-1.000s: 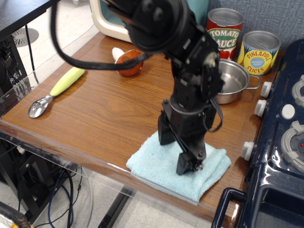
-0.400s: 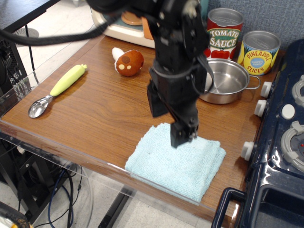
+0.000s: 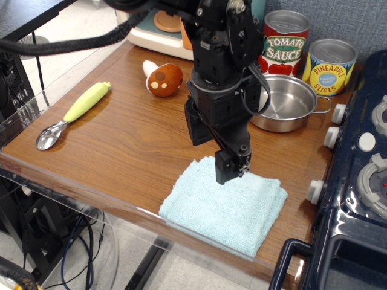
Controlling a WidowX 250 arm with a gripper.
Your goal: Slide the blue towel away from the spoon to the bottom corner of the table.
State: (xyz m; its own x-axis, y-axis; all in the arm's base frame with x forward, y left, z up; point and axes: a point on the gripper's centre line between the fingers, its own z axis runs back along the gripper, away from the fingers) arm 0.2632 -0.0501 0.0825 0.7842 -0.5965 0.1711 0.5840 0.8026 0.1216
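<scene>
1. A brown mushroom toy [image 3: 163,80] lies up and left of the gripper.
2. A steel pot [image 3: 289,103] sits to its right.
3. Two cans, tomato sauce [image 3: 285,42] and pineapple slices [image 3: 329,65], stand beyond the pot.
4. A dark blue toy stove [image 3: 357,181] is far right.

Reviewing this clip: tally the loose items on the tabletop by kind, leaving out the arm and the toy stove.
Towels: 1, the blue towel
Spoons: 1, the spoon
Mushroom toys: 1, the brown mushroom
Pots: 1, the steel pot
Cans: 2, the tomato sauce can and the pineapple slices can
Total: 6
</scene>
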